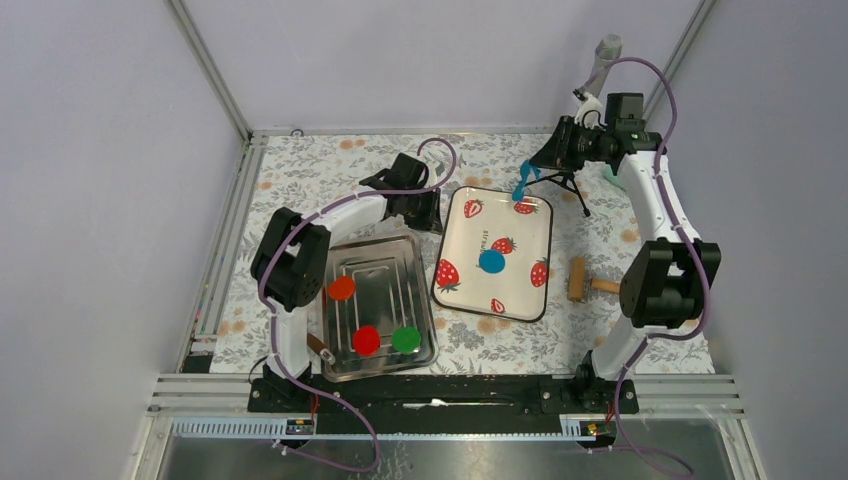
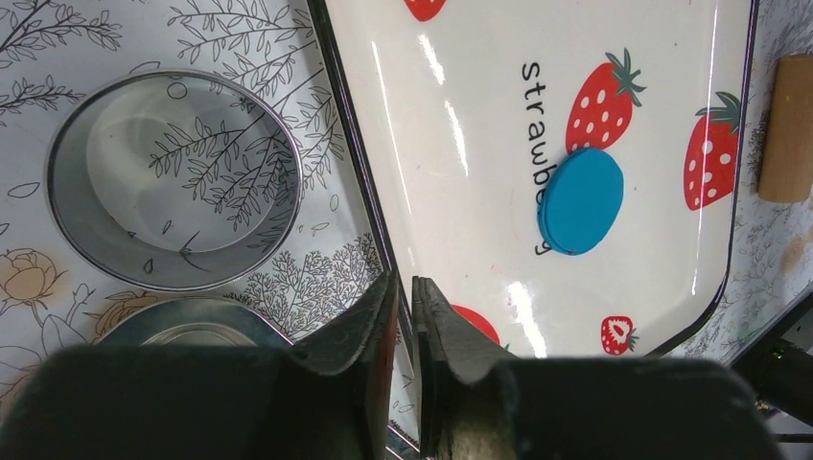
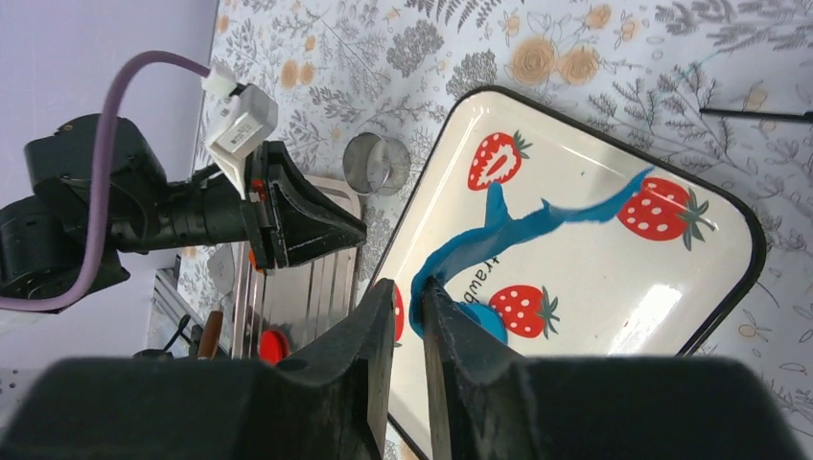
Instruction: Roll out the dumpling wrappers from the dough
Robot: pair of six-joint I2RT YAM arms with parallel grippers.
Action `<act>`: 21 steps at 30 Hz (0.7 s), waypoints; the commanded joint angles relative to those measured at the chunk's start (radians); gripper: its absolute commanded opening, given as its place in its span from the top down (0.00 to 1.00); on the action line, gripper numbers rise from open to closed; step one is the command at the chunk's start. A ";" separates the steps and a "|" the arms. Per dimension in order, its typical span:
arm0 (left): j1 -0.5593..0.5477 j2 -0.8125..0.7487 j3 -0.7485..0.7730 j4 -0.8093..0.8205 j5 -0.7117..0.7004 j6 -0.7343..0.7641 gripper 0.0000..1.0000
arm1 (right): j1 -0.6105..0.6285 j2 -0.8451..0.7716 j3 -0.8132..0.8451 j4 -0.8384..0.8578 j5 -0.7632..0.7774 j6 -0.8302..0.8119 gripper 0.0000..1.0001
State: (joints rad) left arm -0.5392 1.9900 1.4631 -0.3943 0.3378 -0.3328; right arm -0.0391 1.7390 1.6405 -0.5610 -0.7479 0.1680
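Top external view has the right end effector (image 1: 540,160) raised above the far end of the strawberry tray (image 1: 455,215). A ragged blue dough strip (image 1: 520,188) hangs from it toward the tray. In the right wrist view its fingers are clamped on the near end of that strip. The rest trails away over the tray toward a printed strawberry, and I cannot tell if its far tip touches. A round blue dough disc (image 1: 491,261) lies flat near the tray's middle.

The left end effector (image 2: 405,283) hovers over the tray's left rim. Its fingers are almost together, with only a thin gap and nothing between them. Just left of the tray, a metal ring (image 2: 173,177) rests on the floral surface (image 1: 600,230).

A steel tray (image 1: 420,300) near the left arm's base holds an orange disc (image 1: 342,288), a red disc (image 1: 366,340) and a green disc (image 1: 405,340). Right of the strawberry tray lies a wooden tool (image 1: 578,280).
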 commanded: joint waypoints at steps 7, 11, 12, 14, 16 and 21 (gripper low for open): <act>0.010 -0.028 0.017 0.049 0.029 -0.028 0.83 | 0.022 0.023 -0.151 -0.009 0.033 -0.020 0.76; 0.012 -0.016 0.028 0.053 0.040 -0.044 0.81 | 0.047 0.036 -0.152 -0.024 0.152 -0.045 0.60; 0.012 -0.012 0.035 0.057 0.047 -0.050 0.78 | 0.071 0.041 -0.146 -0.031 0.186 -0.077 0.53; 0.012 -0.007 0.046 0.074 0.070 -0.069 0.68 | 0.111 0.056 -0.130 -0.048 0.251 -0.132 0.37; 0.013 0.002 0.061 0.120 0.117 -0.099 0.59 | 0.141 0.077 -0.120 -0.061 0.294 -0.161 0.25; 0.008 0.075 0.139 0.337 0.264 -0.235 0.47 | 0.160 0.108 -0.105 -0.063 0.303 -0.191 0.14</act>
State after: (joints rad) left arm -0.5316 2.0144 1.5009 -0.2840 0.4580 -0.4561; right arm 0.1135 1.8252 1.4876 -0.6029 -0.4915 0.0322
